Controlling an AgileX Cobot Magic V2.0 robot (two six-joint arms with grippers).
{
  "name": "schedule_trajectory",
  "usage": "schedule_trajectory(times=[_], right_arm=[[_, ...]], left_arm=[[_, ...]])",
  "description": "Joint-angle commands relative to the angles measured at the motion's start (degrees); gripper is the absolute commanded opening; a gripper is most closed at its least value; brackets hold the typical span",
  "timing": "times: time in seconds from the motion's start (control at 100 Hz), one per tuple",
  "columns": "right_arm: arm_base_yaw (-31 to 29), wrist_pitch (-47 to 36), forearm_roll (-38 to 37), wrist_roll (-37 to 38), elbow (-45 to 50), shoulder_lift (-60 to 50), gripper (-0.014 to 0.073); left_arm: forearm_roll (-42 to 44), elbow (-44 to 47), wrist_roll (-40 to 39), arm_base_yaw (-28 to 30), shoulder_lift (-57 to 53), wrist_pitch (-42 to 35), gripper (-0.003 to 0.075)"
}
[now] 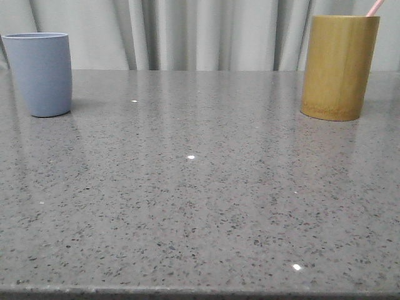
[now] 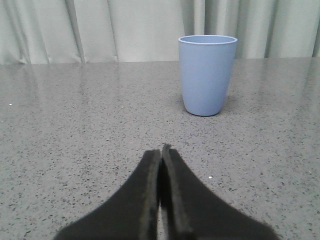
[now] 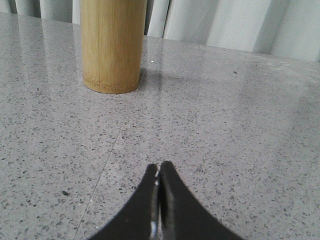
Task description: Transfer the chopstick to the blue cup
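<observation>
The blue cup (image 1: 40, 74) stands upright at the far left of the table, and I also see the blue cup (image 2: 206, 75) ahead of my left gripper (image 2: 160, 150), which is shut on nothing and well short of it. A pale pink chopstick (image 1: 374, 7) pokes out of the top of the bamboo holder (image 1: 339, 66) at the far right. My right gripper (image 3: 160, 166) is shut and empty, some way back from the bamboo holder (image 3: 112, 45), whose top is cut off in that view.
The grey speckled table (image 1: 200, 200) stretches wide between the two containers. Pale curtains (image 1: 200, 31) hang just behind its far edge. The table's front edge runs along the bottom of the front view.
</observation>
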Motion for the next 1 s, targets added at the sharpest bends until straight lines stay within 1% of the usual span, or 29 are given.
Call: schedule_trajectory(times=[0.0, 0.69, 0.78, 0.83, 0.89, 0.99], right_arm=[[0.2, -4.9, -0.3, -0.2, 0.0, -1.1, -0.0069], [0.2, -4.9, -0.3, -0.2, 0.0, -1.1, -0.0069], [0.2, -5.2, -0.3, -0.2, 0.0, -1.1, -0.0069], [0.2, -6.4, -0.3, -0.2, 0.0, -1.1, -0.0069], [0.2, -10.0, 0.1, 0.3, 0.0, -1.1, -0.0069], [0.3, -16.8, 3.4, 3.4, -0.2, -1.1, -0.0069]], left_arm=[[-0.3, 0.4, -0.2, 0.1, -1.9, -5.0, -0.0019], [-0.3, 0.4, -0.2, 0.1, -1.9, -5.0, -0.0019], [-0.7, 0.3, -0.2, 0.1, -1.9, -5.9, -0.0019], [-2.0, -0.3, -0.2, 0.1, -1.9, -5.8, -0.0019], [-3.2, -1.2, -0.2, 0.1, -1.9, -5.7, -0.0019], [-3.6, -4.5, -0.2, 0.1, -1.9, -3.1, -0.0019]])
